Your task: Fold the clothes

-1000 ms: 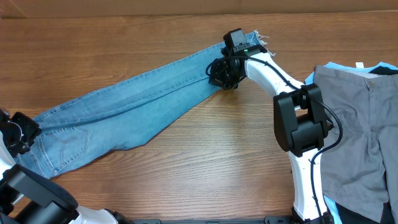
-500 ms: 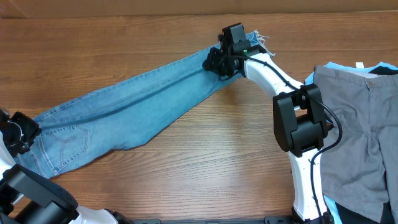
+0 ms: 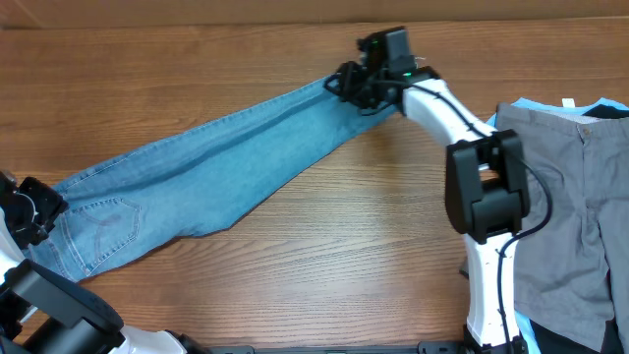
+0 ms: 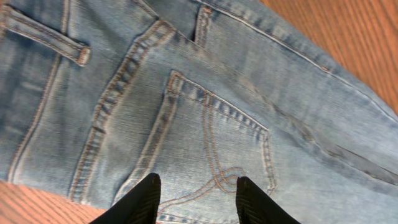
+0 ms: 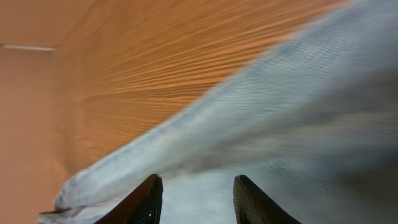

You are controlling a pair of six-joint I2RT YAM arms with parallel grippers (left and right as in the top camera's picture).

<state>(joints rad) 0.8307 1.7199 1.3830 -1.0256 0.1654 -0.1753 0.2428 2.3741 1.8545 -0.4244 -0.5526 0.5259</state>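
Folding progress: begun, I judge; the jeans (image 3: 197, 172) lie full length and flat, with one leg folded over the other.
Place of jeans: diagonal across the table (image 3: 344, 265), waist at my left side, leg end far and central.
Jaws, left gripper (image 4: 196, 190): apart over the back pocket (image 4: 214, 140), clamping nothing.
Jaws, right gripper (image 5: 194, 186): apart above the leg end, clamping nothing.
Left to do: the folds after the lengthwise one; grey trousers (image 3: 570, 197) and a pale-blue piece (image 3: 531, 102) wait heaped at my right.
Surface: brown wood grain.
Room: only a tan strip beyond the far edge shows.

Grey trousers (image 3: 580, 226) run off the right edge.
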